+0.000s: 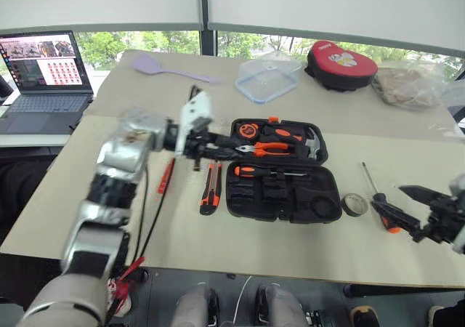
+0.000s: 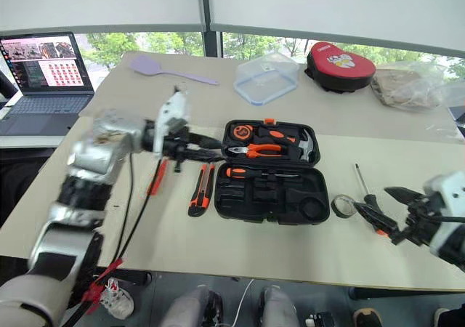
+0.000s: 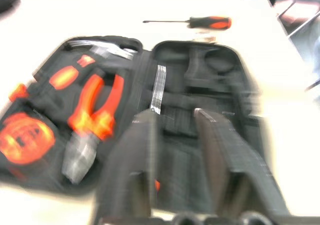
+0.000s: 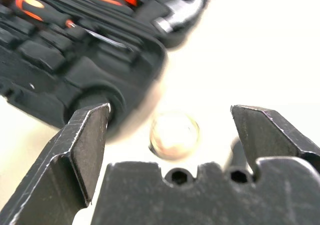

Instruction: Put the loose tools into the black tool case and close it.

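Left eye view: one screwdriver [image 1: 380, 202] [image 1: 166, 175] outside case [image 1: 283, 196].

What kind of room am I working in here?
Probably an office or lab workspace. Beige tables are pushed together under wide windows with roller blinds, trees outside. An open laptop sits on a side desk, and the open tool case lies among everyday clutter.
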`<action>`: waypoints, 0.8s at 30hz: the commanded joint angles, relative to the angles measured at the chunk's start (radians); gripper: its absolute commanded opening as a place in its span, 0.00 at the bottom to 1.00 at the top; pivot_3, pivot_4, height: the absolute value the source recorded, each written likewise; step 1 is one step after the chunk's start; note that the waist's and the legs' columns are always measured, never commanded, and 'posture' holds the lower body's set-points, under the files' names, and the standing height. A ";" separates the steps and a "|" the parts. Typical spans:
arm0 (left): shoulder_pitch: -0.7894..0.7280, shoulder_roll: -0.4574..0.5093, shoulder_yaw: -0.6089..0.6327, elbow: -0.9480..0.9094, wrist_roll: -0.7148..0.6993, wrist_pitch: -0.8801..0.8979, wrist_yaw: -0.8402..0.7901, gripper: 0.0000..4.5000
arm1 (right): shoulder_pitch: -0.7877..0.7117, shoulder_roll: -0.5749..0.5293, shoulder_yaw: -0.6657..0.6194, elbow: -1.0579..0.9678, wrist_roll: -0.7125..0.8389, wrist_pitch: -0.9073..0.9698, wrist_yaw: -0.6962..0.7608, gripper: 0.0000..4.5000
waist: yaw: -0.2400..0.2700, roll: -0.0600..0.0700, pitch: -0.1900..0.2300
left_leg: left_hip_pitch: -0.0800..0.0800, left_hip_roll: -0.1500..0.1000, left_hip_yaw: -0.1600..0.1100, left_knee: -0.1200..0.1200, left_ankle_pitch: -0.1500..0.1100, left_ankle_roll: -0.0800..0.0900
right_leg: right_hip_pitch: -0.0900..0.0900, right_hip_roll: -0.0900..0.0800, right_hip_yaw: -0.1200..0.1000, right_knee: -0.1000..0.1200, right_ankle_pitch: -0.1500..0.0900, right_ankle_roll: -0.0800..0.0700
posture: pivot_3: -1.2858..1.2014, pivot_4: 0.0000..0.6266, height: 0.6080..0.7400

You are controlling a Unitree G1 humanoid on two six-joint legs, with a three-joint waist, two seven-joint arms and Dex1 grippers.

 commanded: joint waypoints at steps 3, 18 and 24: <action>0.090 0.090 0.111 -0.233 -0.215 0.173 0.011 0.89 | 0.017 0.018 -0.036 -0.007 0.003 0.026 -0.047 1.00 | 0.000 0.001 0.000 | 0.000 0.000 -0.001 0.000 0.000 0.000 | 0.001 -0.001 0.001 0.000 0.000 0.000 | 0.52 0.24 0.93; 0.161 0.168 0.112 -0.433 -0.370 0.235 0.155 0.99 | -0.253 -0.037 0.308 0.454 -0.252 -0.069 -0.107 1.00 | -0.006 0.004 0.000 | 0.002 0.000 0.001 0.000 0.002 -0.004 | 0.000 0.003 0.003 0.001 0.000 -0.001 | 0.52 0.24 0.93; 0.183 0.200 0.101 -0.446 -0.369 0.199 0.173 1.00 | -0.265 0.003 0.320 0.470 -0.237 -0.087 -0.090 0.69 | -0.008 0.004 0.000 | 0.003 0.000 0.001 0.000 0.002 -0.004 | 0.001 0.003 0.003 0.001 0.000 -0.001 | 0.52 0.24 0.93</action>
